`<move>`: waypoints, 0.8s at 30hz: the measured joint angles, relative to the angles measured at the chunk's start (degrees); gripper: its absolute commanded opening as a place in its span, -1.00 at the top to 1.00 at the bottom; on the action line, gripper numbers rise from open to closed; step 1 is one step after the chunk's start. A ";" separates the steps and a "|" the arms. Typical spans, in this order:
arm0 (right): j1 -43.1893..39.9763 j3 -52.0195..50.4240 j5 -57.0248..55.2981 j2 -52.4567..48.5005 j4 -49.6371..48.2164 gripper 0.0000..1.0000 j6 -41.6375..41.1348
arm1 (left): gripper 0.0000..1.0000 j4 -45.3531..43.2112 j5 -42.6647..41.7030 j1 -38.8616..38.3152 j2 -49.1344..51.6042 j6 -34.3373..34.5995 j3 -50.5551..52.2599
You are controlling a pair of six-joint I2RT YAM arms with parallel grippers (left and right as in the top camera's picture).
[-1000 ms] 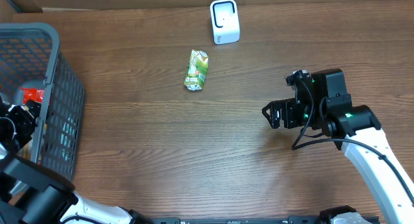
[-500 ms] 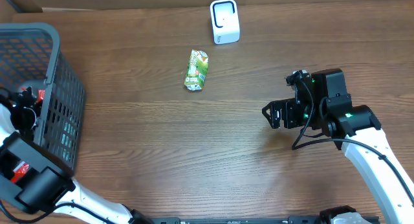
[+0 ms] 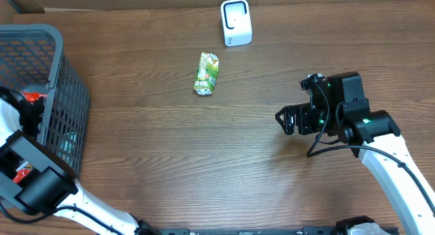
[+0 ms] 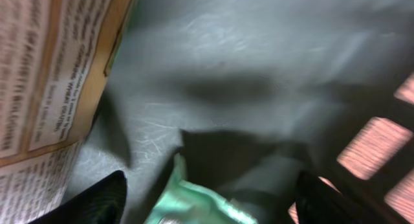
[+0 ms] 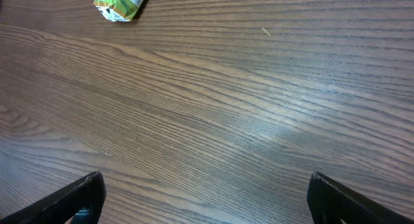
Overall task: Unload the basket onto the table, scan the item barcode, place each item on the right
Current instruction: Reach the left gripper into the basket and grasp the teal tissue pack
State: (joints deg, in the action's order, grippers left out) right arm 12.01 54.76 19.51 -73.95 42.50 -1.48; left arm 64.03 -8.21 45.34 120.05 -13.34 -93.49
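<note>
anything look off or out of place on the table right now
Only mildly: the crumpled green foil packet lies alone on the brown wooden table, creased and slightly tilted, apart from the white box-shaped scanner and outside the grey mesh basket. Nothing spilled.

At four o'clock, the right arm (image 3: 394, 168) shows a smooth white link, capped by a boxy black wrist housing with small green lights glowing. Thin black cables (image 3: 314, 147) loop beneath it. At eight o'clock, the left arm (image 3: 44, 187) has a white shell and chunky black joint blocks.
</note>
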 measured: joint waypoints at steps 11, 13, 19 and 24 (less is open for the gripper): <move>0.00 0.00 0.00 0.00 -0.02 -1.00 -0.02 | 0.92 0.22 6.14 -0.37 1.49 6.16 -0.22; 0.00 0.00 0.00 0.00 -0.02 -1.00 -0.02 | 0.92 1.03 6.40 -0.37 1.53 7.19 -0.90; 0.02 0.00 0.00 0.00 -0.02 -1.00 -0.04 | -0.21 8.66 6.29 -0.37 2.27 9.22 -9.90; 0.02 0.00 0.00 0.00 -0.02 -1.00 -0.02 | -0.88 17.51 3.93 -0.37 2.27 10.12 -20.98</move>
State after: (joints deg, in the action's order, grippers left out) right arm 12.03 54.76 19.51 -73.95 42.48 -1.50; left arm 81.54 -4.27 44.97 122.32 -3.22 -114.48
